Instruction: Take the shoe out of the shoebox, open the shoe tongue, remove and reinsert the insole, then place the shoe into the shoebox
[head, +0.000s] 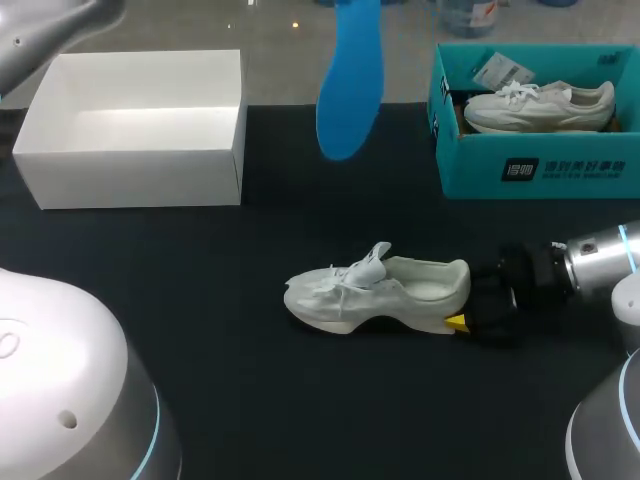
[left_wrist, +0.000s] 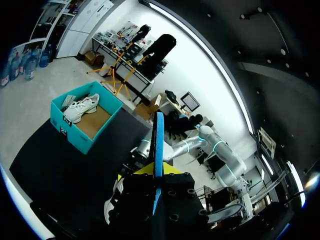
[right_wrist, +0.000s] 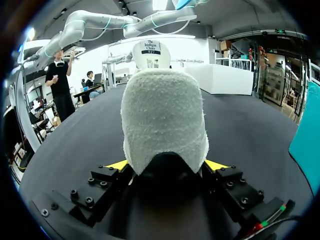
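Observation:
A white shoe (head: 375, 295) lies on the black table, toe to the left, its tongue pulled up. My right gripper (head: 468, 310) is shut on its heel. In the right wrist view the heel (right_wrist: 164, 120) fills the space between the two yellow fingertips (right_wrist: 117, 164). A blue insole (head: 350, 85) hangs high over the table's back, out of the shoe. In the left wrist view my left gripper (left_wrist: 156, 172) is shut on the insole (left_wrist: 158, 140), seen edge-on. The left gripper itself is out of the head view.
An open, empty white box (head: 135, 125) stands at the back left. At the back right is a teal shoebox (head: 535, 165) with another white shoe (head: 540, 105) inside. My left arm's housing (head: 70, 400) fills the near left corner.

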